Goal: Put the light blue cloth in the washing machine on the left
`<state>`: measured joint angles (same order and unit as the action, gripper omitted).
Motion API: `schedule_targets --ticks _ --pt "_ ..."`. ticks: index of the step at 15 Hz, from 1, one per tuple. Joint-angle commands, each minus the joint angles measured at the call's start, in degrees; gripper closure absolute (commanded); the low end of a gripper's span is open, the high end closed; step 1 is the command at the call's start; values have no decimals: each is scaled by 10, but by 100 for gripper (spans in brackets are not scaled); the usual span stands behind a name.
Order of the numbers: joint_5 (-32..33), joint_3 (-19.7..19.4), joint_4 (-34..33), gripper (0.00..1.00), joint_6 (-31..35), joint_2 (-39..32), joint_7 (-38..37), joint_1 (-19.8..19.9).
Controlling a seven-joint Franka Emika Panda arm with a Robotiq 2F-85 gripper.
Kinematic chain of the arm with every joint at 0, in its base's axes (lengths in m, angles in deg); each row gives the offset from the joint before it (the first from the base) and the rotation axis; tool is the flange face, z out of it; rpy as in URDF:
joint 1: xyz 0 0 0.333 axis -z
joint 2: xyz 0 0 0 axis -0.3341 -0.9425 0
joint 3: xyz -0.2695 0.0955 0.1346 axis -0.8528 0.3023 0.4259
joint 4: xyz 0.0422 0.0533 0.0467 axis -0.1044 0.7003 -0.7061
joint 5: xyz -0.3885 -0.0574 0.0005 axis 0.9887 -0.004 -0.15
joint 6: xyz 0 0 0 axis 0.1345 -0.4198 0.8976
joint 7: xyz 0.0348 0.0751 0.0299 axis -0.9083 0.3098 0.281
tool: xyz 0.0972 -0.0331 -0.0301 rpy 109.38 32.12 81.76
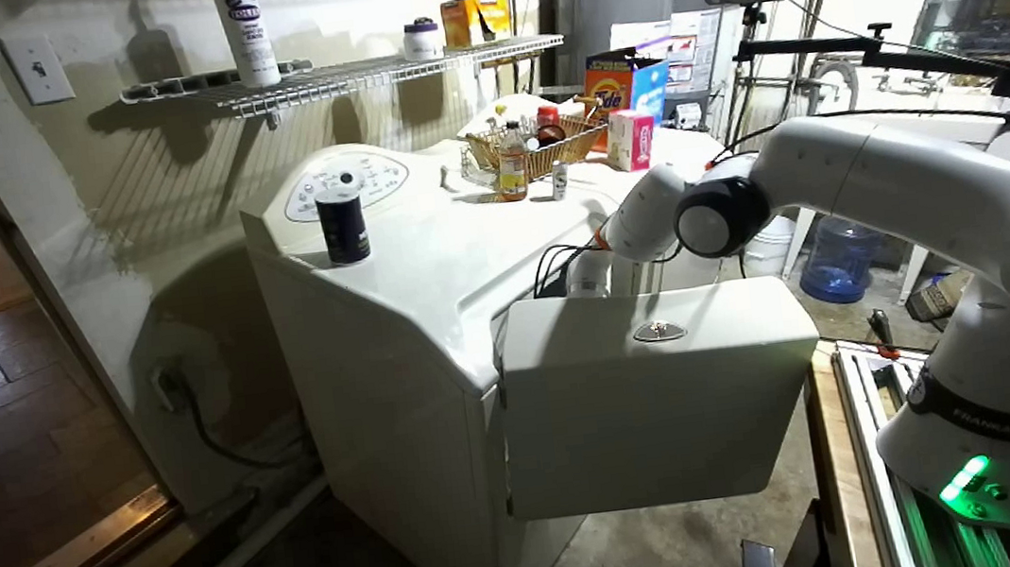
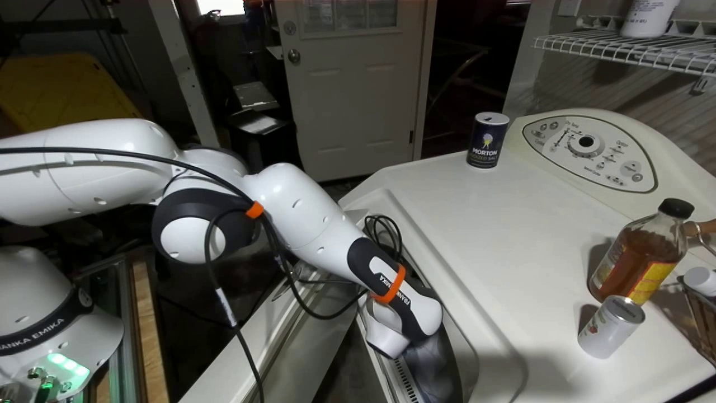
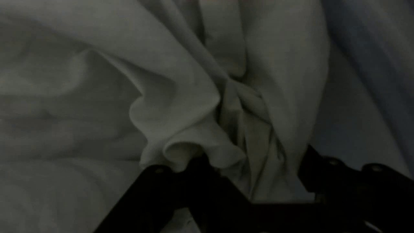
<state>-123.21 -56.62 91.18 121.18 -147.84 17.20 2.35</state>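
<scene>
From the left in an exterior view, a white container [image 1: 250, 32] stands on a wire shelf [image 1: 331, 87], and a dark salt canister [image 1: 343, 228] sits upright on the white machine [image 1: 436, 263] below. Right of that, also on the machine's top, come a bottle of amber liquid [image 1: 512, 168] and a small can [image 1: 560, 181] just beside it; farther back are a basket [image 1: 570, 151] and a Tide box [image 1: 612, 94]. Next the machine's door [image 1: 655, 428], swung out, hides the tip of my arm [image 1: 910, 166], which bends down between door and machine. My base [image 1: 1009, 454] stands farthest right, its lights green. In the wrist view, cloth [image 3: 194, 87] spreads across the background: grey and loosely creased at left, then bunched in folds at my gripper [image 3: 254, 161], then bluish toward the right edge. My fingers [image 3: 330, 178] stand well apart with folds between them; whether they press on the fabric I can't tell. In such dim light I can't make out which part is the light blue one, nor whether it lies inside the machine.
</scene>
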Motion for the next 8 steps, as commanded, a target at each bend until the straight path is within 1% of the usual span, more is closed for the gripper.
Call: schedule_targets --ticks 1,2,4,6,8 --pt "-5 -22 -29 5 62 -1 16 -12" --pt "-7 -27 -27 1 77 -1 29 -13" --pt "0 -35 -14 0 103 6 42 -16" --pt "6 -39 23 0 118 29 50 -15" --pt "5 -53 62 0 150 55 70 -20"
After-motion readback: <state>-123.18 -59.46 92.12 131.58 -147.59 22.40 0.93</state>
